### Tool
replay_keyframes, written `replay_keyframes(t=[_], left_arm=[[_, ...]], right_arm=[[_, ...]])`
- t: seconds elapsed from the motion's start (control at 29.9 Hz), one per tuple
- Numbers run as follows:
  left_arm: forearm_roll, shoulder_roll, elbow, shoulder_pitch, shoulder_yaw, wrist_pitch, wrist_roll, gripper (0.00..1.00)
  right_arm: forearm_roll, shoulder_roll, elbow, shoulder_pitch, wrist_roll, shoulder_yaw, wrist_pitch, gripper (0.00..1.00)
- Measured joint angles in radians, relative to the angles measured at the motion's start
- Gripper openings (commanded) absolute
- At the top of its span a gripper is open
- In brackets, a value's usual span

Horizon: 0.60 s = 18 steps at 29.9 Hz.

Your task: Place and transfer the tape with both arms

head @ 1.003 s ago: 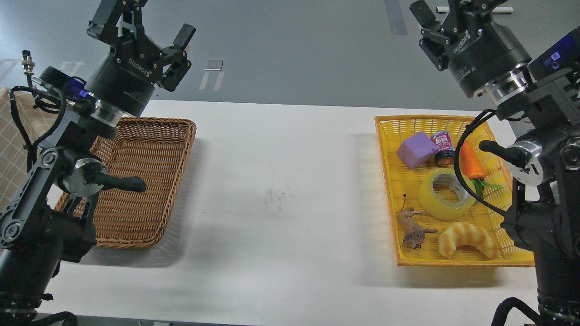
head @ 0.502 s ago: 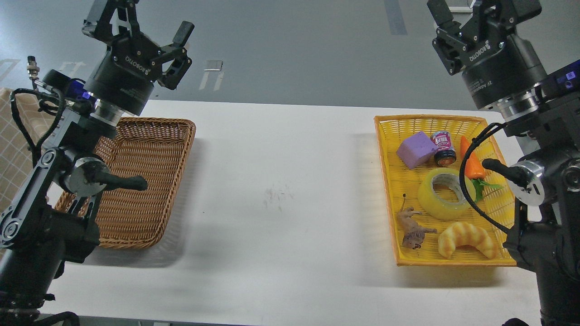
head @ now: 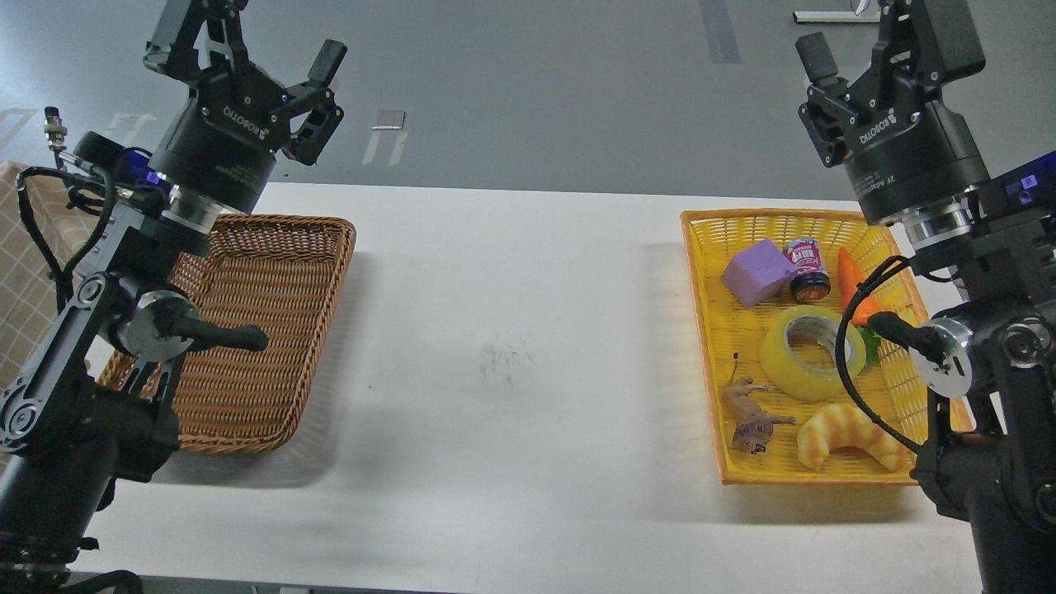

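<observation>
Head view. A white table [head: 511,330] carries two baskets. Near its left edge lies a brown wicker basket [head: 272,330], holding nothing that can be seen. Near its right edge lies a yellow plastic basket [head: 701,330], which holds the tape [head: 811,353], a glossy yellow roll lying flat with its grey-white core facing up, about the middle of the basket. Toward the far edge of the table from it sit a purple block [head: 759,272], a small can [head: 808,269] and a toy carrot [head: 854,285]; toward the near edge lie a toy animal [head: 749,417] and a croissant-shaped bread toy [head: 850,437], just beside the roll.

The left gripper [head: 247,54] is raised above the far left corner, fingers spread, holding nothing. The right gripper [head: 858,41] is raised above the far right corner; one finger shows clearly and its mate is partly cut off at the frame's top, but the fingers appear parted and nothing is held.

Judged step: the right arm's reach for the tape, not yet begun. A sound grasp would descend vertically, one finger inside the core and one outside the wall, on the side away from the carrot and bread toy, to avoid dragging neighbours along.
</observation>
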Motion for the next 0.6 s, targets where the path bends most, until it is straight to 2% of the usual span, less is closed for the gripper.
replay_keyframes(t=[0.1, 0.2, 0.4, 0.6], left_arm=[[0.002, -0.003, 0.002, -0.001, -0.001, 0.001, -0.069, 0.98], [0.003, -0.003, 0.005, 0.000, 0.000, 0.001, -0.096, 0.98], [0.008, 0.004, 0.015, 0.018, 0.006, -0.006, -0.093, 0.98], [0.012, 0.011, 0.019, 0.020, 0.028, -0.007, -0.050, 0.98]], right_arm=[[0.026, 0.000, 0.000, -0.014, 0.013, 0.001, 0.000, 0.99], [0.038, 0.000, 0.000, -0.018, 0.015, 0.001, 0.000, 0.99], [0.041, 0.000, -0.002, -0.024, 0.004, -0.006, 0.006, 0.99], [0.041, 0.000, -0.001, -0.029, -0.042, -0.009, 0.050, 0.99]])
